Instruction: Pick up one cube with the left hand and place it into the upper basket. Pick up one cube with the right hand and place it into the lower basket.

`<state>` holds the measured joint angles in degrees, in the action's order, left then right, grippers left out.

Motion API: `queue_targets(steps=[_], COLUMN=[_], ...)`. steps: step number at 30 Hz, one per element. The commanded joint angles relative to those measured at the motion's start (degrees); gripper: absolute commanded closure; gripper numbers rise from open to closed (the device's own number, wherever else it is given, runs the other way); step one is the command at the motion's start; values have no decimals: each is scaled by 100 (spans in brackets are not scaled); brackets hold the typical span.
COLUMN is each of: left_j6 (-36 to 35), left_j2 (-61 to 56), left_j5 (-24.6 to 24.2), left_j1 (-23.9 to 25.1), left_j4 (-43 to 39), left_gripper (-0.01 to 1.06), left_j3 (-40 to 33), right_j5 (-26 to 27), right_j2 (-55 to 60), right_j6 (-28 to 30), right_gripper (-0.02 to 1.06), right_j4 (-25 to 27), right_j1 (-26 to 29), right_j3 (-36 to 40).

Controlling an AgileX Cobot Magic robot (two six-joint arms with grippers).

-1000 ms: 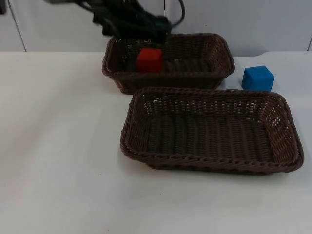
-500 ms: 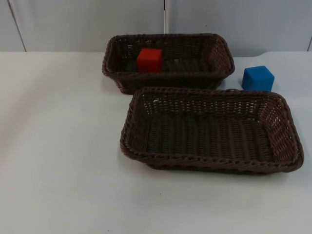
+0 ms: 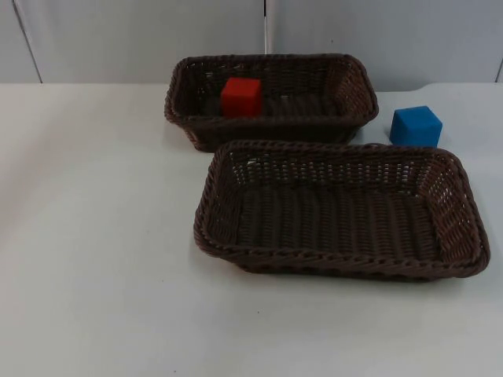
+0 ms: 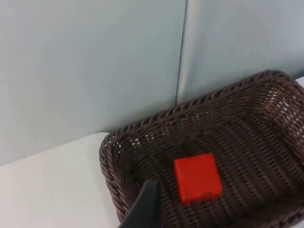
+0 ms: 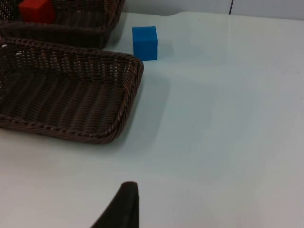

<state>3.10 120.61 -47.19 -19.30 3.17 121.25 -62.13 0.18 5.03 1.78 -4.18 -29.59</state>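
A red cube (image 3: 240, 96) lies inside the upper wicker basket (image 3: 355, 85), near its left end, and nothing touches it. In the left wrist view the same red cube (image 4: 198, 177) rests on the basket floor, and my left gripper (image 4: 145, 211) hovers back from it over the basket's near rim (image 4: 110, 166). A blue cube (image 3: 416, 126) stands on the table between the two baskets' right ends. The lower basket (image 3: 338, 263) holds nothing. My right gripper (image 5: 124, 206) hangs over bare table, well short of the blue cube (image 5: 145, 42) and beside the lower basket (image 5: 121, 114).
The white table (image 3: 94, 236) stretches open to the left and front of the baskets. A grey partition wall (image 3: 141, 39) closes the back, just behind the upper basket.
The left arm, above the upper basket's back rim a second ago, has pulled out of the top view. The red cube stays in the basket; the blue cube has not moved.
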Motion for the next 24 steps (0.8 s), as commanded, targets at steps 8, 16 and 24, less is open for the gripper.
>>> queue_targets(steps=[8, 16, 24], left_j6=[-49, -100, -208], left_j2=[-1220, -2360, -3630], left_j5=[1019, 1876, 2045], left_j1=[-5, -5, -5], left_j4=[65, 76, 88], left_gripper=[18, 18, 18], left_j3=[-1773, -3530, -5052], right_j5=[30, 30, 30], right_j2=[-18, -18, -18], right_j6=[24, 24, 24], right_gripper=[-1, -1, -1], right_j4=[-7, -7, -7], right_j1=[49, 49, 49], right_j3=[1, 1, 1])
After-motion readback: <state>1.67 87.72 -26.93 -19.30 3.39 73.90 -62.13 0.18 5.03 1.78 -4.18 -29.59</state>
